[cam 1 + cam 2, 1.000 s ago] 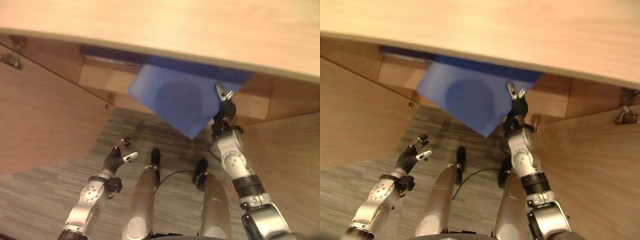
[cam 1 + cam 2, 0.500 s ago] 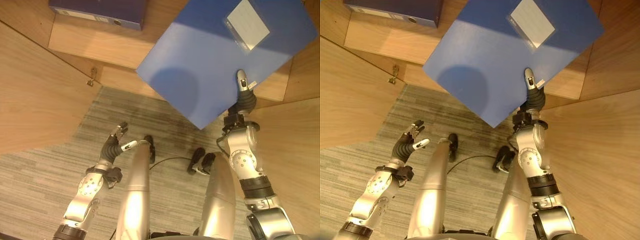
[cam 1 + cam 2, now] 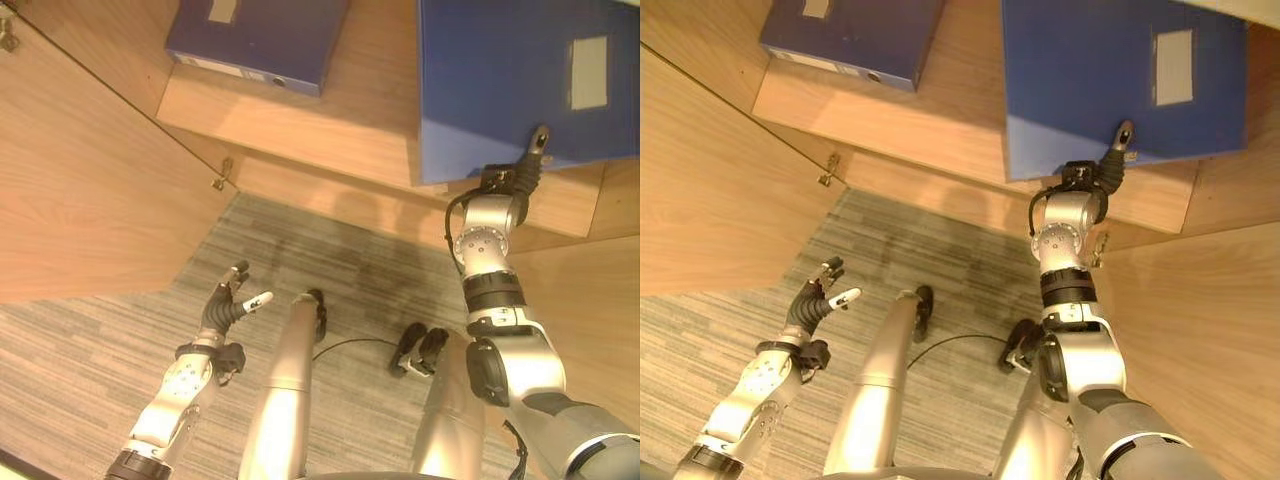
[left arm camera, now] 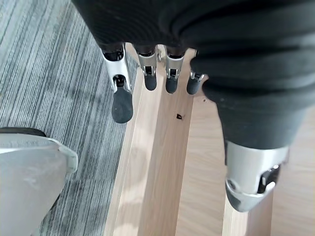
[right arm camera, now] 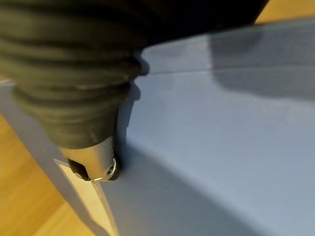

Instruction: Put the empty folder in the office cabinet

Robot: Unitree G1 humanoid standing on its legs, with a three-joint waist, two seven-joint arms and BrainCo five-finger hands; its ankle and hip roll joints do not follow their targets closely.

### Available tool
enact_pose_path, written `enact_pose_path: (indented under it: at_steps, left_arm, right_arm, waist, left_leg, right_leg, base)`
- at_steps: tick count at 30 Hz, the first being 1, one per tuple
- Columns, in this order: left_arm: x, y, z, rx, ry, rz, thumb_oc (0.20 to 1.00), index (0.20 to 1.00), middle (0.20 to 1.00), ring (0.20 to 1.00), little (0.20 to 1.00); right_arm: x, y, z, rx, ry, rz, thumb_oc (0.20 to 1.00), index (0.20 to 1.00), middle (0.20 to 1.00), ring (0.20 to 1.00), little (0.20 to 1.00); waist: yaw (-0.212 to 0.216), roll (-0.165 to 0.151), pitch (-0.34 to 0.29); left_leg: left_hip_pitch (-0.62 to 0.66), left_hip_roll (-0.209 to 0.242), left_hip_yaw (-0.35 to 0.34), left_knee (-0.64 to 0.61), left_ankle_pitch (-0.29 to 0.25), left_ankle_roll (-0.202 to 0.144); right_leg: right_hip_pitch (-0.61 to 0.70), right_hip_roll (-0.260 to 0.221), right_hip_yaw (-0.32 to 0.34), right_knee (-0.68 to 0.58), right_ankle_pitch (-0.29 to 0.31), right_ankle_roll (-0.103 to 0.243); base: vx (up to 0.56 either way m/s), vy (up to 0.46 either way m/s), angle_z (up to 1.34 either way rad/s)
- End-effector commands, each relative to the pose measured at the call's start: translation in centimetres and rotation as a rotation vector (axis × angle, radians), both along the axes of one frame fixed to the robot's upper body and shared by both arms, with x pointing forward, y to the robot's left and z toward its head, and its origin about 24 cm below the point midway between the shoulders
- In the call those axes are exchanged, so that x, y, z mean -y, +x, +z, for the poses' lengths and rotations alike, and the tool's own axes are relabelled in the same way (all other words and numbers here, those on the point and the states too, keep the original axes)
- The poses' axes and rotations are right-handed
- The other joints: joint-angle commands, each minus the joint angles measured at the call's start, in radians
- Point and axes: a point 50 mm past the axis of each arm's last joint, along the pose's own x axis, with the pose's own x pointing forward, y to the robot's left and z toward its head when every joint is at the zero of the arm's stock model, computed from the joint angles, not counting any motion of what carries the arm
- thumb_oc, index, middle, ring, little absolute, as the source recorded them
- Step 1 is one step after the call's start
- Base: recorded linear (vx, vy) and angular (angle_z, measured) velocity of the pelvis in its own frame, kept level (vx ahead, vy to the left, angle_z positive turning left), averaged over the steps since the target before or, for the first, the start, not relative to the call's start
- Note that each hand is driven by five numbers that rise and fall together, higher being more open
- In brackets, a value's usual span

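Thumb of the right hand (image 3: 520, 178) presses the flat blue folder (image 3: 500, 85) held over the wooden cabinet shelf (image 3: 370, 120), other fingers hidden; left hand (image 3: 228, 308) hangs relaxed, empty.

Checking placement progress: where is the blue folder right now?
In the left eye view, the blue folder is held over the cabinet shelf at the robot's right, right hand at its near edge.

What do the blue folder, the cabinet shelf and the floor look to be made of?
Blue folder: smooth, faintly glossy board or plastic cover, with a pale label; which of the two I cannot tell. Cabinet shelf: light wood or wood-look laminate with visible grain, matte. Floor: grey carpet, going by its fine striped weave. The right hand is at the folder's near edge.
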Motion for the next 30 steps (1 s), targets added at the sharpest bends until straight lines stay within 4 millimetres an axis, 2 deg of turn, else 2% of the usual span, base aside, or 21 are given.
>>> enact_pose_path:
  at_steps: [1,4,5,10,12,18,26,27,28,30]
  left_arm:
    - [-0.1,-0.3,1.1,0.05,0.035,-0.027,1.0,1.0,1.0,1.0,1.0]
    - [-0.2,-0.3,1.0,0.048,0.039,-0.029,1.0,1.0,1.0,1.0,1.0]
    - [-0.5,-0.4,1.0,0.045,0.04,-0.021,1.0,1.0,1.0,1.0,1.0]
    - [-0.8,-0.3,1.4,0.063,0.059,-0.027,1.0,1.0,1.0,1.0,1.0]
    - [-0.8,-0.3,1.5,0.065,0.064,-0.03,1.0,1.0,1.0,1.0,1.0]
    - [-1.4,-0.6,1.4,0.055,0.094,-0.037,1.0,1.0,1.0,1.0,1.0]
    - [-2.2,-0.9,1.4,0.056,0.1,-0.028,1.0,1.0,1.0,1.0,1.0]
    - [-2.2,-0.9,1.5,0.056,0.102,-0.031,1.0,1.0,1.0,1.0,1.0]
    - [-2.2,-0.9,1.5,0.059,0.101,-0.036,1.0,1.0,1.0,1.0,1.0]
    - [-2.1,-0.9,1.5,0.058,0.099,-0.043,1.0,1.0,1.0,1.0,1.0]
  right_arm:
    - [0.8,0.1,4.3,0.137,-0.04,-0.049,0.2,0.2,0.2,0.2,0.2]
    - [1.1,0.4,4.1,0.098,-0.059,-0.046,0.2,0.2,0.2,0.2,0.2]
    - [1.9,0.9,4.1,0.026,-0.081,-0.056,0.2,0.2,0.2,0.2,0.2]
    - [2.9,2.1,6.0,-0.035,-0.117,-0.042,0.2,0.2,0.2,0.2,0.2]
    - [3.2,2.1,6.4,-0.034,-0.113,-0.047,0.2,0.2,0.2,0.2,0.2]
    - [5.7,1.6,9.5,0.022,-0.112,-0.114,0.2,0.2,0.2,0.2,0.2]
    - [7.0,0.7,12.1,0.126,-0.187,-0.148,0.2,0.2,0.2,0.2,0.2]
    - [7.2,0.7,12.2,0.133,-0.199,-0.146,0.875,0.875,0.875,0.875,0.875]
    - [7.3,0.7,12.2,0.143,-0.204,-0.136,1.0,1.0,1.0,1.0,1.0]
    - [7.3,0.7,12.1,0.16,-0.208,-0.12,1.0,1.0,1.0,1.0,1.0]
  waist:
    - [0.013,0.009,0.002]
    - [0.016,0.011,0.005]
    - [0.021,0.01,0.001]
    - [0.042,0.015,-0.002]
    - [0.046,0.016,-0.004]
    - [0.076,0.025,-0.008]
    - [0.104,0.035,-0.002]
    - [0.106,0.035,-0.001]
    - [0.108,0.035,-0.001]
    - [0.11,0.034,-0.001]
  left_leg:
    - [0.036,-0.008,-0.035,-0.021,-0.104,0.051]
    - [0.043,-0.007,-0.034,-0.027,-0.103,0.05]
    - [0.047,-0.006,-0.033,-0.028,-0.103,0.05]
    - [0.046,-0.004,-0.034,-0.024,-0.105,0.05]
    - [0.047,-0.005,-0.036,-0.024,-0.106,0.05]
    - [0.064,-0.014,-0.044,-0.03,-0.107,0.048]
    - [0.067,-0.021,-0.051,-0.025,-0.111,0.046]
    - [0.066,-0.021,-0.052,-0.022,-0.112,0.046]
    - [0.064,-0.021,-0.053,-0.017,-0.114,0.046]
    - [0.061,-0.02,-0.054,-0.01,-0.116,0.046]
  right_leg:
    - [0.092,0.017,0.032,-0.098,-0.008,-0.019]
    - [0.103,0.016,0.029,-0.104,-0.008,-0.016]
    - [0.106,0.015,0.027,-0.107,-0.007,-0.014]
    - [0.113,0.012,0.019,-0.109,-0.004,-0.008]
    - [0.115,0.011,0.018,-0.111,-0.005,-0.007]
    - [0.152,0.004,0.003,-0.122,-0.015,0.003]
    - [0.171,-0.01,-0.015,-0.114,-0.023,0.013]
    - [0.17,-0.011,-0.015,-0.111,-0.024,0.014]
    - [0.168,-0.013,-0.015,-0.106,-0.025,0.015]
    - [0.167,-0.015,-0.016,-0.102,-0.028,0.015]
  base:
    - [0.0,0.0,0.0]
    - [0.0,0.004,0.02]
    - [0.0,0.0,0.0]
    - [0.0,-0.001,0.01]
    - [0.0,0.0,0.0]
    - [0.03,-0.009,0.12]
    - [0.03,-0.006,0.08]
    - [0.02,0.001,0.11]
    - [0.02,-0.002,0.06]
    - [0.0,0.0,0.0]
